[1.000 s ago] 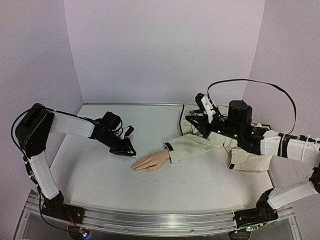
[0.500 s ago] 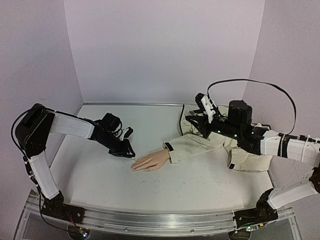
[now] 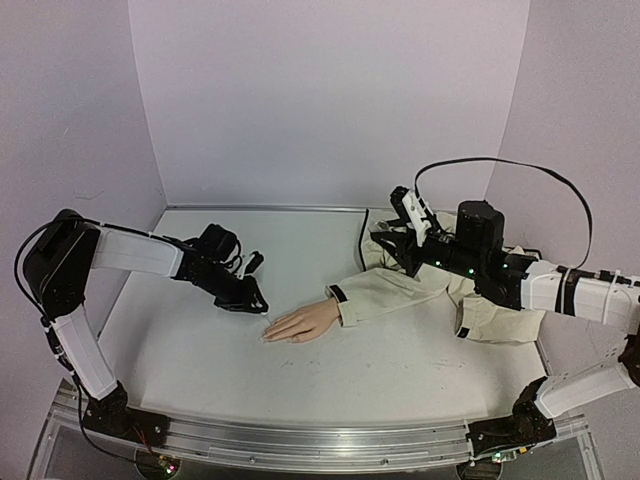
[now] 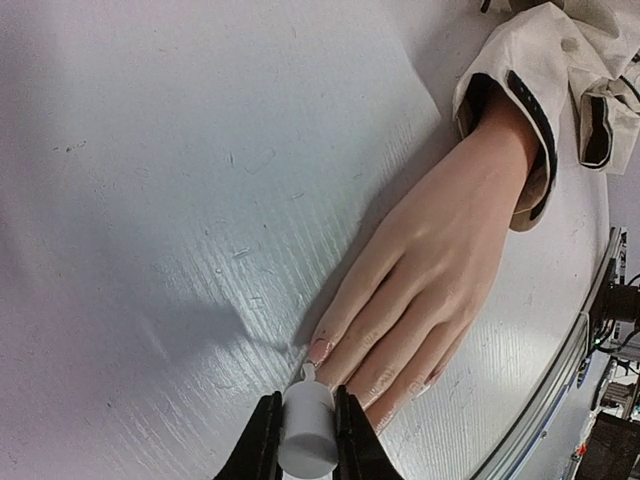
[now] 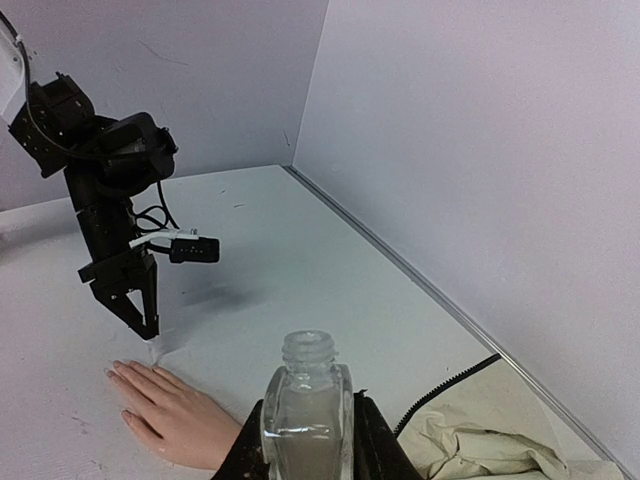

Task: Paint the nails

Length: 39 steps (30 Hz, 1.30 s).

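Right gripper (image 5: 307,440) clamping open clear bottle (image 5: 306,385), left gripper (image 4: 305,430) pinching white cap (image 4: 307,448) by nails (image 4: 320,350)

Just short of the hand (image 4: 430,260), the cap (image 4: 306,440) in my left gripper (image 4: 305,400) runs off the bottom edge and shows its brush tip at a fingernail, but contact with the nails (image 4: 320,350) is unclear. Right of the hand, the bottle (image 5: 305,400) in my right gripper (image 5: 307,440) is cut off below.
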Each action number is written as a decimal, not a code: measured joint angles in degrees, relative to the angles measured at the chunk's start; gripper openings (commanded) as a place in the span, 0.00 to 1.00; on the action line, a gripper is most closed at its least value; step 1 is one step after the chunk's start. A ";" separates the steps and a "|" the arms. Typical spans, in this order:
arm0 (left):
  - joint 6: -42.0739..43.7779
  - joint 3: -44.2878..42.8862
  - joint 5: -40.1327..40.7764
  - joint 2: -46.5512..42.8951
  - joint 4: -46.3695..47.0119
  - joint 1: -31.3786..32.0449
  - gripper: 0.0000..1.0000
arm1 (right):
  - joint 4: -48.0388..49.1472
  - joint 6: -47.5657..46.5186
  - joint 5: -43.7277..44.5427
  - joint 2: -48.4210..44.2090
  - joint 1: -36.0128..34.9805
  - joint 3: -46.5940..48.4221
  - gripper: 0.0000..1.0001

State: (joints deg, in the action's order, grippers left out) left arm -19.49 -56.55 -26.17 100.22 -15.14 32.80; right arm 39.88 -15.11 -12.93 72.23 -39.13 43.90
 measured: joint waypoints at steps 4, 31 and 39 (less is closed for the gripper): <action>0.00 0.02 0.50 -1.14 -0.35 0.00 0.00 | 0.00 0.02 0.00 0.00 0.00 0.00 0.00; -0.04 -1.49 -1.11 1.36 -0.24 0.00 0.00 | 0.00 0.00 -0.13 0.00 0.02 0.00 0.00; -0.04 -1.51 -1.31 1.97 -0.02 0.00 0.00 | 0.00 0.02 -0.13 0.22 0.02 0.00 0.00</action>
State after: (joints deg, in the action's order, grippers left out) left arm -19.53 -58.06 -27.49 102.19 -15.16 32.80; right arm 39.88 -15.09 -13.06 72.44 -39.11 43.90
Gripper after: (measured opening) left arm 0.153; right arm 0.220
